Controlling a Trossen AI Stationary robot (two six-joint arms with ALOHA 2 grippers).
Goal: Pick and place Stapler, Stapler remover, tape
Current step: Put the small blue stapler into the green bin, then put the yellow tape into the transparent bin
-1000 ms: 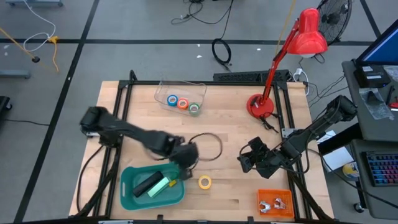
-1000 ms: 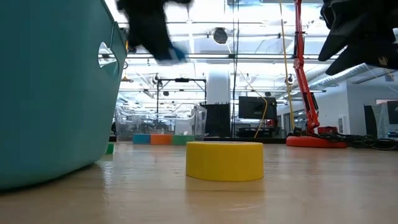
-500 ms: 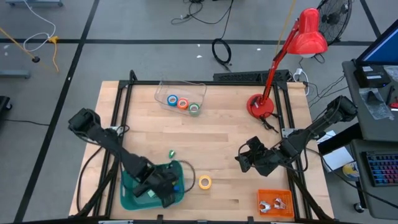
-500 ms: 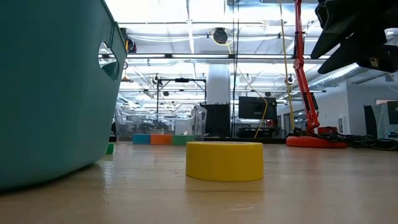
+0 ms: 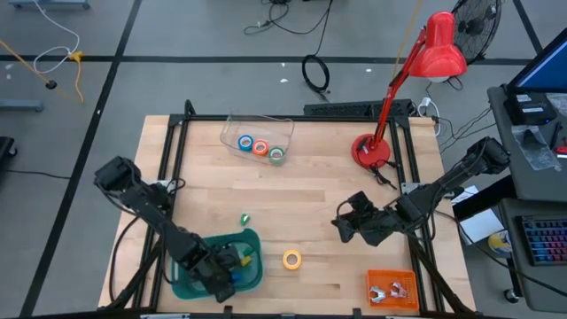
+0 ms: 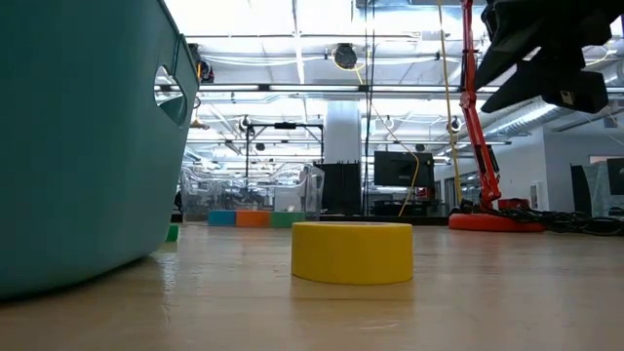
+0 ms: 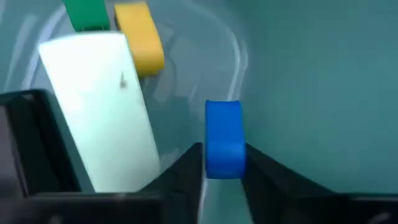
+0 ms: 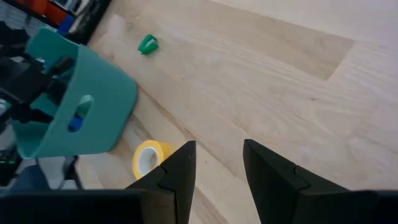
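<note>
My left gripper (image 5: 229, 268) reaches down into the teal bin (image 5: 182, 257) at the table's near left and is shut on a small solid blue piece (image 7: 224, 138). A pale green block (image 7: 99, 106), a black object (image 7: 18, 143) and small yellow (image 7: 142, 34) and green bits lie in the bin. The yellow tape roll (image 5: 291, 259) lies flat on the table right of the bin, also in the low view (image 6: 352, 252). Blue, orange and green rolls (image 5: 260, 147) sit in a clear bin at the far side. My right gripper (image 8: 214, 168) hovers open and empty above the table's right part (image 5: 347, 226). My left gripper pinches the blue piece's two flat sides (image 7: 222, 163) between its two fingertips (image 7: 186, 171). The fingers come from above into the bin. The piece stands out beyond the fingertips, over the bin's floor; whether it touches the floor I cannot tell.
A small green bit (image 5: 243, 217) lies on the table beyond the teal bin. An orange tray (image 5: 392, 288) with metal pieces sits at the near right. A red desk lamp (image 5: 372, 151) stands at the far right. Bare wood lies in the middle.
My left gripper has gone from above the table beside the teal bin toward the near edge and down into the bin, carrying the blue piece. My right gripper has drifted a little toward the table's left.
</note>
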